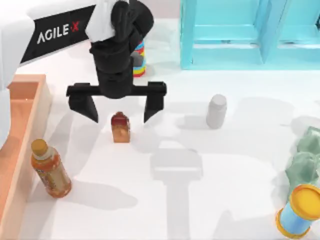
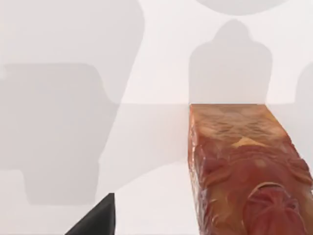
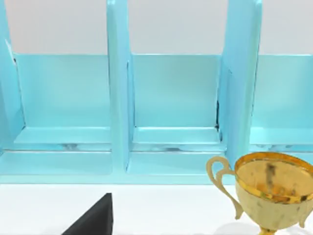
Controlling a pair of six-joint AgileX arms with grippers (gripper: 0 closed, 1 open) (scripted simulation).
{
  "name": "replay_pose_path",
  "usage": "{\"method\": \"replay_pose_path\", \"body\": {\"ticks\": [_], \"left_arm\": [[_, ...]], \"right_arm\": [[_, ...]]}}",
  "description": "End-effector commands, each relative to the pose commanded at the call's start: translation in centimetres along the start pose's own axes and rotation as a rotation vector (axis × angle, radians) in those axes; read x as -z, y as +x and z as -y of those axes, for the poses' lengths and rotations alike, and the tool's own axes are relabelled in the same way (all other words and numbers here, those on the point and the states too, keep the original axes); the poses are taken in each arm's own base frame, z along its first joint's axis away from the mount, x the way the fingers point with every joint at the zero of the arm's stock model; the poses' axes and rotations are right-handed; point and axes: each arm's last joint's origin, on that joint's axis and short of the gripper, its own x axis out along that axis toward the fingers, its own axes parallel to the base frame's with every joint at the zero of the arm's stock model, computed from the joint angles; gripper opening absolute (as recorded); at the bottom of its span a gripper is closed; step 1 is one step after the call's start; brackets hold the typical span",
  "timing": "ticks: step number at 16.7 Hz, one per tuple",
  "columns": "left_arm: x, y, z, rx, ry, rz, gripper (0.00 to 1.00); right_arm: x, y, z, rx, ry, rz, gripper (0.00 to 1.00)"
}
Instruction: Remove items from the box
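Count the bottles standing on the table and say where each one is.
3. The short amber bottle stands between the fingers of the open left claw, the taller orange-brown bottle beside the box, the pale grey bottle right of centre. Others may be hidden.

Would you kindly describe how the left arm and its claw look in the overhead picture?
The left arm has a glossy white shell bearing a black panel lettered AGILEX in white, the X drawn in red. Its wrist is a bulky matte black housing. The left claw is matte black: a flat horizontal crossbar with two wedge-shaped fingers tapering to points.
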Motion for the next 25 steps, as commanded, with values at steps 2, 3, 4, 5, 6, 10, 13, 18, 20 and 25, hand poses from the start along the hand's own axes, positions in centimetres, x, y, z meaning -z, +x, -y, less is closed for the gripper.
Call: {"method": "replay_pose_path", "body": {"ticks": [2, 3, 4, 5, 6, 10, 13, 18, 20, 25], "left_arm": [[0.1, -1.6, -0.1, -0.006, -0.001, -0.008, 1.00], [0.2, -2.5, -0.2, -0.006, -0.002, -0.006, 1.00], [0.2, -3.2, -0.2, -0.005, -0.001, -0.001, 1.00], [0.3, -3.6, -0.2, -0.004, 0.000, 0.002, 1.00], [0.3, -3.7, -0.2, -0.003, 0.000, 0.003, 1.00], [0.2, -3.5, -0.3, -0.006, -0.001, -0.001, 1.00], [-0.4, -3.9, -3.1, -0.012, -0.001, -0.014, 1.00], [-0.8, -7.0, -15.5, 0.015, 0.000, 0.007, 1.00], [0.3, -8.1, -20.4, 0.014, -0.002, 0.016, 1.00], [2.6, -8.9, -25.1, 0.000, -0.004, -0.001, 1.00]], "right_arm": [[0.0, 0.0, 0.0, 0.000, 0.000, 0.000, 1.00], [0.0, 0.0, 0.0, 0.000, 0.000, 0.000, 1.00], [0.0, 0.0, 0.0, 0.000, 0.000, 0.000, 1.00], [0.0, 0.0, 0.0, 0.000, 0.000, 0.000, 1.00], [0.0, 0.0, 0.0, 0.000, 0.000, 0.000, 1.00], [0.0, 0.0, 0.0, 0.000, 0.000, 0.000, 1.00], [0.0, 0.0, 0.0, 0.000, 0.000, 0.000, 1.00], [0.0, 0.0, 0.0, 0.000, 0.000, 0.000, 1.00], [0.0, 0.0, 0.0, 0.000, 0.000, 0.000, 1.00], [0.0, 0.0, 0.0, 0.000, 0.000, 0.000, 1.00]]}}
